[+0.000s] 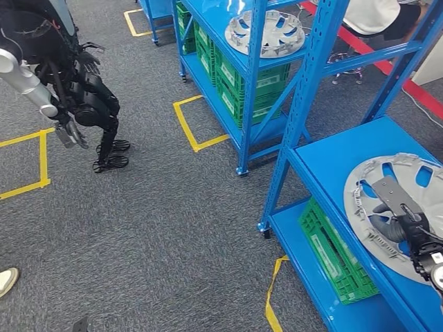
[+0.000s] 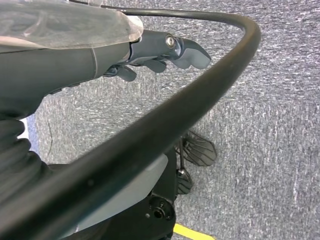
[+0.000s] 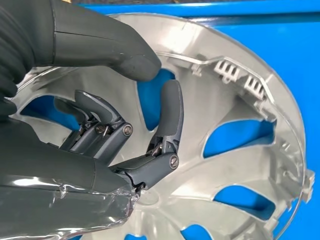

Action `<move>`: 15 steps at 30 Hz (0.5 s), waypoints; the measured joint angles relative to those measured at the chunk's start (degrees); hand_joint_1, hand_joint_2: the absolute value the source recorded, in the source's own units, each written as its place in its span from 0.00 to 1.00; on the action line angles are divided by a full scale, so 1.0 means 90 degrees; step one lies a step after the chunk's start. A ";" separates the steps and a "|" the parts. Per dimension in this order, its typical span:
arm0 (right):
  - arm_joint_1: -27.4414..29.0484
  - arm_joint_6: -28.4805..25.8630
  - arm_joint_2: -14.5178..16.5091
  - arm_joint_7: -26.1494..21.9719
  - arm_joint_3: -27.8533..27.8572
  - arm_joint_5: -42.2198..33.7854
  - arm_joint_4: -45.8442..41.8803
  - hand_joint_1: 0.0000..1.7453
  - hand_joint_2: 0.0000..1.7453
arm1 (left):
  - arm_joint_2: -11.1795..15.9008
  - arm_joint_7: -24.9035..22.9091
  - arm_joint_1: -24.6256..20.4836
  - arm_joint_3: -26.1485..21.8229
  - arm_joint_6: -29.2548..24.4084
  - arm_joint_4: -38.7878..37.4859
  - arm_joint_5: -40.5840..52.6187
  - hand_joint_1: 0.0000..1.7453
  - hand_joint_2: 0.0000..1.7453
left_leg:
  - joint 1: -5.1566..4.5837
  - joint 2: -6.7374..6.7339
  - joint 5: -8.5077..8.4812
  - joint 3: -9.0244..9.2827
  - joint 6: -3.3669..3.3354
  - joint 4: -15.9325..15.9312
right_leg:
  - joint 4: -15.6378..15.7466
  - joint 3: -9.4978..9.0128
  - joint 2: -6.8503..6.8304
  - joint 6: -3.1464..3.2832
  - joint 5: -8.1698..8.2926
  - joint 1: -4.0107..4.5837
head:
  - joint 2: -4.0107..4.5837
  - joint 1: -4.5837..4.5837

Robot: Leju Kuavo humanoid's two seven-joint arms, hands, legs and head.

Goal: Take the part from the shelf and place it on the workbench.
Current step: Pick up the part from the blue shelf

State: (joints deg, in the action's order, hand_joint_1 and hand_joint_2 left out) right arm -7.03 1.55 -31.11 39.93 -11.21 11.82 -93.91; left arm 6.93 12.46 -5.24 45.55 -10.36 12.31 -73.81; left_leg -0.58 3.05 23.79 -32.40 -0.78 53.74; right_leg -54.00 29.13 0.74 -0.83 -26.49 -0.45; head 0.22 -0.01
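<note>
A silver hubcap lies flat on the blue shelf board at the right. My right hand rests over its middle, reaching in from the lower right. In the right wrist view the hubcap is close under the hand. The fingers are half curled toward one of its openings and the thumb is spread above them, with nothing plainly pinched. My left hand hangs at my side over the grey carpet, its fingers loosely extended and holding nothing.
A blue upright post stands just left of the hubcap's shelf. Green crates sit on the board below. A second shelf unit behind carries another hubcap and more crates. Yellow tape marks the carpet. A person's shoe shows at lower left.
</note>
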 joint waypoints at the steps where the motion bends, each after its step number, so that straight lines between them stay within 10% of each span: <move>1: 0.0000 0.0000 -0.0001 0.0000 0.0000 0.0000 0.0016 1.00 1.00 | 0.0000 -0.0002 0.0000 0.0000 0.0000 0.0000 0.0000 0.00 1.00 | 0.0000 0.0000 0.0000 0.0000 0.0000 0.0000 | 0.0000 0.0000 0.0000 0.0000 0.0000 0.0000 | 0.0000 0.0001; 15: -0.0044 0.0685 -0.0004 0.0000 -0.0020 0.0069 0.0304 1.00 1.00 | 0.0001 -0.0032 -0.0001 0.0000 -0.0001 0.0000 0.0019 0.00 1.00 | 0.0000 -0.0001 0.0000 0.0001 0.0000 0.0000 | 0.0000 -0.0001 0.0001 0.0000 0.0000 0.0000 | 0.0000 0.0005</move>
State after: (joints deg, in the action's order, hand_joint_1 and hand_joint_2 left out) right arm -7.42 7.72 -31.15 39.93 -11.39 12.44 -91.17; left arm 6.93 12.17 -5.25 45.55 -10.37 12.31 -73.64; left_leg -0.58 3.04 23.79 -32.38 -0.78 53.74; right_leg -54.00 29.13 0.75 -0.83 -26.49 -0.45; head 0.22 0.03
